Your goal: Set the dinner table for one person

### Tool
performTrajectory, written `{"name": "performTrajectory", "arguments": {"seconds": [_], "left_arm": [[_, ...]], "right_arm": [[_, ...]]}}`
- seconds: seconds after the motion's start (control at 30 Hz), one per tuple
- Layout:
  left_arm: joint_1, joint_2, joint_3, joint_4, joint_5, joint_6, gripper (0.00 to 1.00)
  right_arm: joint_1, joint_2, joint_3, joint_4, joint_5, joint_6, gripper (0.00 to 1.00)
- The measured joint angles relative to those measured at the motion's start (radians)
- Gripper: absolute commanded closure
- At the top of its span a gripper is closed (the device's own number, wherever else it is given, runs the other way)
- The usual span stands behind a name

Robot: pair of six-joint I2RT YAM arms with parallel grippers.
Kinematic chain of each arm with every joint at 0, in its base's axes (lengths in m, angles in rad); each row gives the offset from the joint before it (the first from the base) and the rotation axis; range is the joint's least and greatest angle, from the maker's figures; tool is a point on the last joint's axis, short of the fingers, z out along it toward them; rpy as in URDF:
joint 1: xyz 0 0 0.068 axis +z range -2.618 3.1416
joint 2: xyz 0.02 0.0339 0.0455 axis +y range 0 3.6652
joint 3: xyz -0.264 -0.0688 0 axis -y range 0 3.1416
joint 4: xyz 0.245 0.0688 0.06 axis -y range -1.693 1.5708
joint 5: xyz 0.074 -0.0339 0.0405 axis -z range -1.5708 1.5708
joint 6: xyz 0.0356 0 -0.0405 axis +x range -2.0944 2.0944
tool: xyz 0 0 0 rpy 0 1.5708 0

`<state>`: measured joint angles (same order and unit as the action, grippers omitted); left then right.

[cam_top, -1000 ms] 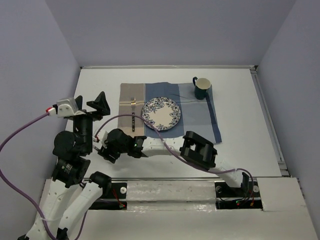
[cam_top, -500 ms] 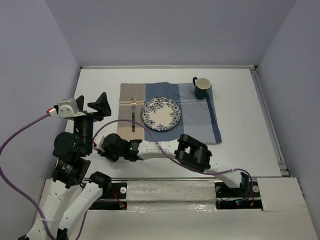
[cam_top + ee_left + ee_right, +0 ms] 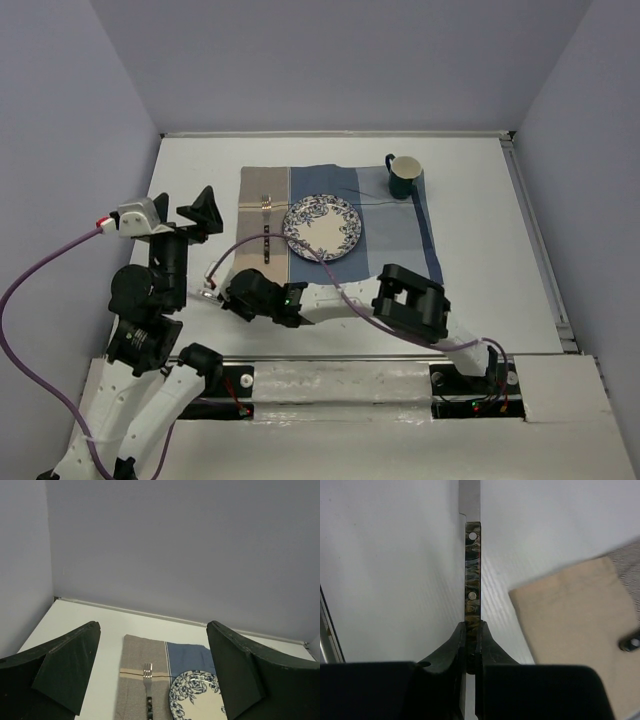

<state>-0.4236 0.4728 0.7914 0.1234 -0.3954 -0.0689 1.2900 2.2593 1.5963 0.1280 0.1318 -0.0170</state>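
My right gripper [image 3: 472, 630] is shut on the dark marbled handle of a knife [image 3: 472, 570], whose steel blade runs to the left over the white dinner table [image 3: 480, 260]. In the top view this gripper [image 3: 226, 292] sits low, just left of the placemat's near left corner, with the knife [image 3: 210, 293] poking out to the left. On the striped placemat [image 3: 400, 235] lie a fork [image 3: 266, 225], a blue-patterned plate [image 3: 322, 227] and a dark green mug [image 3: 403, 175]. My left gripper [image 3: 172, 212] is raised at the left, open and holding nothing.
The tan corner of the placemat [image 3: 570, 615] lies right of the knife, with the fork's handle end [image 3: 631, 642] on it. A metal rail [image 3: 535, 240] borders the table's right side. Grey walls close in the back and sides.
The right jaws have closed onto the knife handle, and the right arm has shifted a little to the right. The left arm has stayed put.
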Motion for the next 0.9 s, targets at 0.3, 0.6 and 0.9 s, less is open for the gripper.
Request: {"name": "performTrajectory", "arguments": {"seconds": [0.3, 0.6, 0.9], "left_arm": [[0.000, -0.046, -0.020, 0.015, -0.040, -0.003, 0.01], [0.000, -0.037, -0.026, 0.023, -0.018, -0.018, 0.01], [0.000, -0.027, -0.026, 0.023, 0.020, -0.029, 0.01]], "right_arm": [[-0.114, -0.396, -0.254, 0.169, 0.190, 0.018, 1.00], [-0.495, -0.653, -0.620, 0.193, 0.383, 0.198, 1.00], [-0.611, -0.664, -0.780, 0.132, 0.404, 0.336, 1.00]]}}
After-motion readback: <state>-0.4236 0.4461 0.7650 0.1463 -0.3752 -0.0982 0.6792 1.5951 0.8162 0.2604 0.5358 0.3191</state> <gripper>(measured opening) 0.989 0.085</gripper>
